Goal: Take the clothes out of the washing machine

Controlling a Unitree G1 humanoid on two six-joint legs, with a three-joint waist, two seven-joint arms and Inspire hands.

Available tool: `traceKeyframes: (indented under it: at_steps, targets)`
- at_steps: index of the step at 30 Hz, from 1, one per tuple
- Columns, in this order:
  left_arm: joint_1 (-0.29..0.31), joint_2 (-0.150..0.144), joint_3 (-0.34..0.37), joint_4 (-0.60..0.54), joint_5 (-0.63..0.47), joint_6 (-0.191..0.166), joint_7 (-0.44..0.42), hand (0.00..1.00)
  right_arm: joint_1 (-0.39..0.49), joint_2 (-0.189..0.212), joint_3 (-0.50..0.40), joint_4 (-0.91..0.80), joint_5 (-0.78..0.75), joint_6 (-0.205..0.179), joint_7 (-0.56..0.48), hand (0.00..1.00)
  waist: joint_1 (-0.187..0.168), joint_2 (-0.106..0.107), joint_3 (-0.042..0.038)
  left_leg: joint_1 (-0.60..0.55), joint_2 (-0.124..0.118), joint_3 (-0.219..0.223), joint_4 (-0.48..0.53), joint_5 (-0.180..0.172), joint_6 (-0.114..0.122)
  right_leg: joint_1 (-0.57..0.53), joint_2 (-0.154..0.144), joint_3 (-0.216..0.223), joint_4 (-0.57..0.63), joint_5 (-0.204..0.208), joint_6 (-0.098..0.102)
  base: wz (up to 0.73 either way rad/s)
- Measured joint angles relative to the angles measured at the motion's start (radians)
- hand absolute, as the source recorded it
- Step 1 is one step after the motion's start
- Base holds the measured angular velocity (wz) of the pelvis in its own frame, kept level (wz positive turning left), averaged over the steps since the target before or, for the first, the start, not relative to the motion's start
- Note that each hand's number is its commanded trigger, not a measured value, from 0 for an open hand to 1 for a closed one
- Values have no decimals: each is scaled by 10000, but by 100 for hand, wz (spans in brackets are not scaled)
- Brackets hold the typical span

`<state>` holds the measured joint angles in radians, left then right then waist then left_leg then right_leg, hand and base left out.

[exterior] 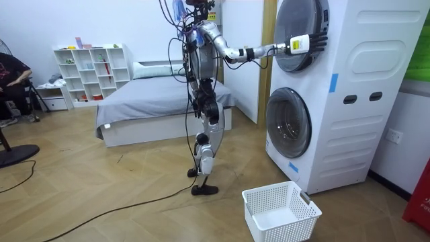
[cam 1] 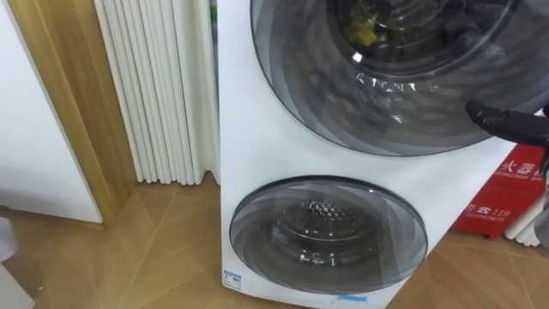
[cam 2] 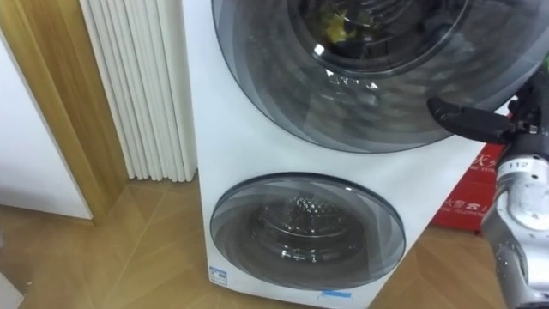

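Note:
A white stacked washing machine (exterior: 336, 101) stands in front of me, and both of its round glass doors are closed. Through the upper door (cam 1: 403, 69) I see something yellow (cam 1: 364, 34) and dark laundry in the drum. My right hand (cam 1: 506, 120) reaches in from the right, its dark fingers stretched straight along that door's lower right rim, holding nothing. The lower door (cam 1: 326, 233) shows a bare metal drum. In the room view I stand upright facing the machine, my right arm (exterior: 269, 49) held out to the upper door (exterior: 299, 40).
A white laundry basket (exterior: 279, 212) sits empty on the wood floor by the machine's base. A white ribbed panel (cam 1: 159, 86) and a wooden frame (cam 1: 69, 103) are to the left, and a red box (cam 1: 506, 202) to the right. Behind me are a bed (exterior: 154, 107), a shelf (exterior: 91, 70) and a seated person (exterior: 13, 81).

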<state>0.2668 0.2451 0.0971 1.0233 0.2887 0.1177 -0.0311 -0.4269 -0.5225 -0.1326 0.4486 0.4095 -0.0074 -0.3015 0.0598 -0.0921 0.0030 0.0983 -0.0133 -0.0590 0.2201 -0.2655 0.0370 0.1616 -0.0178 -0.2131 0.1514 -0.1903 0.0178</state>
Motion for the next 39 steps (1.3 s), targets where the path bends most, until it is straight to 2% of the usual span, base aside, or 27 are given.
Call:
traceKeyframes:
  at_steps: [7,16,20,29,34,39]
  targets:
    - [182,113,1,-296,33,55,-185,0,-240,-43,31,625,123,20,331,0,18,-14,-21,78,8,-229,1,6,-5,34,19,-90,60,0,0,3]
    - [124,191,1,-308,304,66,-312,0,-242,-45,71,716,-98,101,435,0,49,-29,-7,113,9,-200,-55,5,-6,121,21,-127,-9,0,0,0]
    - [117,192,-27,-305,299,49,-484,0,-241,-45,372,758,-648,100,467,0,54,-14,17,128,18,-4,-37,5,-6,107,23,-97,-20,0,0,-11]
    - [76,191,-29,-307,299,-362,-540,0,-194,-54,734,565,-1145,95,569,0,44,59,33,161,23,46,-55,6,-7,-6,25,-38,-18,0,0,-7]
    - [110,191,-42,-311,285,-414,-549,0,499,-61,710,-445,-1371,95,643,0,-29,187,-2,174,29,49,-80,12,-17,42,27,-37,-15,0,0,-2]
    - [81,191,-45,-287,291,-614,-546,0,790,-63,715,-850,-1464,78,650,0,-27,247,8,197,44,54,-109,36,-57,48,38,-32,-16,0,0,-2]
